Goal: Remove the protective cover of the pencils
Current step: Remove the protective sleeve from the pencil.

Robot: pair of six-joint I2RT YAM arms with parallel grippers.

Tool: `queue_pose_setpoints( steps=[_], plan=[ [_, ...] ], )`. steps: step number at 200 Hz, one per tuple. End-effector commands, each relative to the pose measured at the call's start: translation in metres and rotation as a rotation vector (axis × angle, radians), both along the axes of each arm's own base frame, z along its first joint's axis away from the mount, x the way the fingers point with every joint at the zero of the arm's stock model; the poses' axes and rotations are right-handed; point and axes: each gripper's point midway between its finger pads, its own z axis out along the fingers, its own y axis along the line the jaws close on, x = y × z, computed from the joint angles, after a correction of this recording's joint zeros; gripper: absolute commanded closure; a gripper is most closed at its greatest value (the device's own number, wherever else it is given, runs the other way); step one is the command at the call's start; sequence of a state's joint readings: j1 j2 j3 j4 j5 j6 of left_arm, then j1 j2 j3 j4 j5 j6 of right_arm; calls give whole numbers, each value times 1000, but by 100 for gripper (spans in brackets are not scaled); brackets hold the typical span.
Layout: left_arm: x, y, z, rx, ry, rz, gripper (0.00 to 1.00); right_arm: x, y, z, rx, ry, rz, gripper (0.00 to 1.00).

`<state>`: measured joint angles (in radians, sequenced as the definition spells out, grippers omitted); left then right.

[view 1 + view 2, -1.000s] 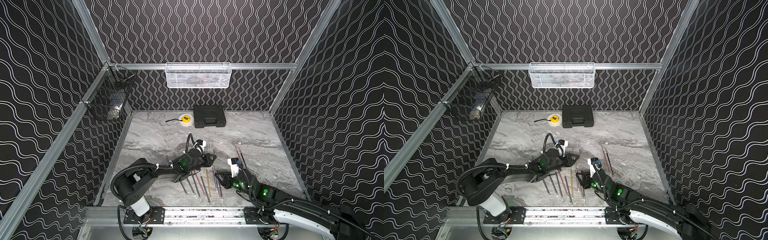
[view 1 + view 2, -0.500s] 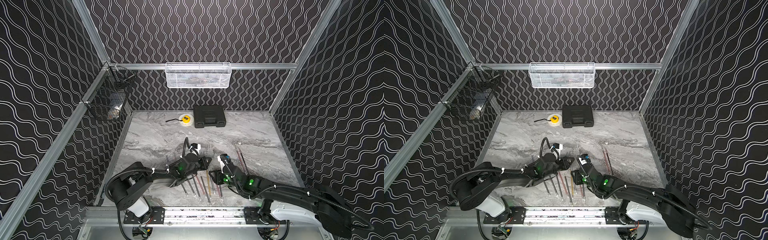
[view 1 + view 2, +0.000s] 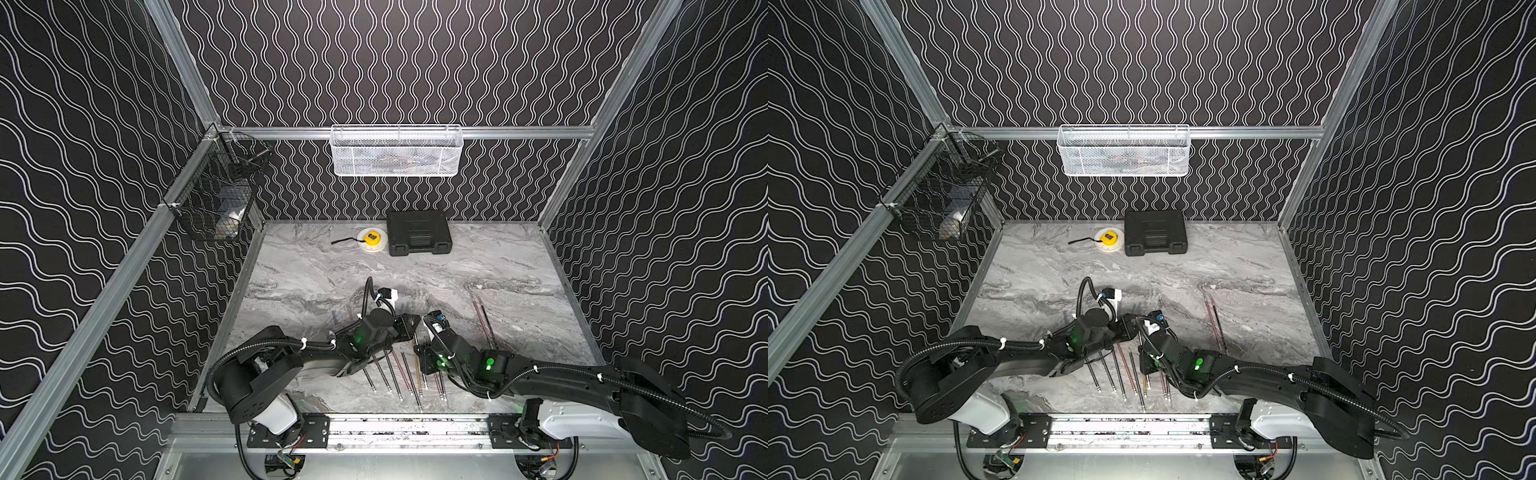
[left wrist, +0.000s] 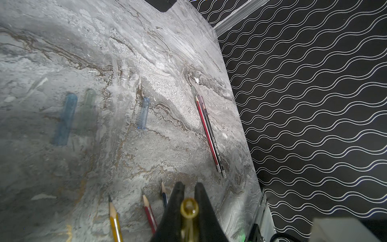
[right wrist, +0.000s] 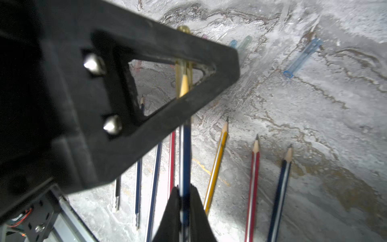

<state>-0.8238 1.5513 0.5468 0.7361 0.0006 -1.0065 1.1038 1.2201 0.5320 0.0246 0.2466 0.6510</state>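
My left gripper point(image 4: 188, 185) is shut on a yellowish translucent protective cover point(image 4: 189, 207), whose closed end faces the left wrist camera. My right gripper point(image 5: 185, 188) is shut on a blue pencil point(image 5: 185, 150). That pencil's pale tip point(image 5: 184, 82) sits inside the yellowish cover, seen through the left finger's triangular opening. In both top views the two grippers meet near the table's front middle, left gripper point(image 3: 409, 327) and right gripper point(image 3: 420, 353). Several bare pencils point(image 3: 395, 374) lie in a row below them. Loose blue covers point(image 4: 143, 113) point(image 5: 302, 58) lie on the table.
Two capped pencils point(image 3: 484, 320) lie apart at the right. A black case point(image 3: 419, 232) and a yellow tape measure point(image 3: 371, 240) sit at the back. A white mesh basket point(image 3: 395, 151) and a black wire basket point(image 3: 220, 199) hang on the walls.
My right gripper has moved left to the left gripper and shut on the blue pencil. The left gripper stayed shut on the yellowish cover and shifted slightly.
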Motion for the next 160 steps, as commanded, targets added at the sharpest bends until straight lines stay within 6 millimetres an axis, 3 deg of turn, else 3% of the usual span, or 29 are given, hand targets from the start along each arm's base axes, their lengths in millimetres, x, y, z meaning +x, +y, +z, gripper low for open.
queue_pose_setpoints(
  steps=[1,128,160],
  plan=[
    [3,-2,14,-51,-27,12,98,1,2,5,5,-23,5,100],
    [6,4,12,-21,-28,37,100,-18,10,7,4,-47,49,100],
    [7,9,11,3,-27,49,100,-26,11,-1,-6,-40,56,100]
  ],
)
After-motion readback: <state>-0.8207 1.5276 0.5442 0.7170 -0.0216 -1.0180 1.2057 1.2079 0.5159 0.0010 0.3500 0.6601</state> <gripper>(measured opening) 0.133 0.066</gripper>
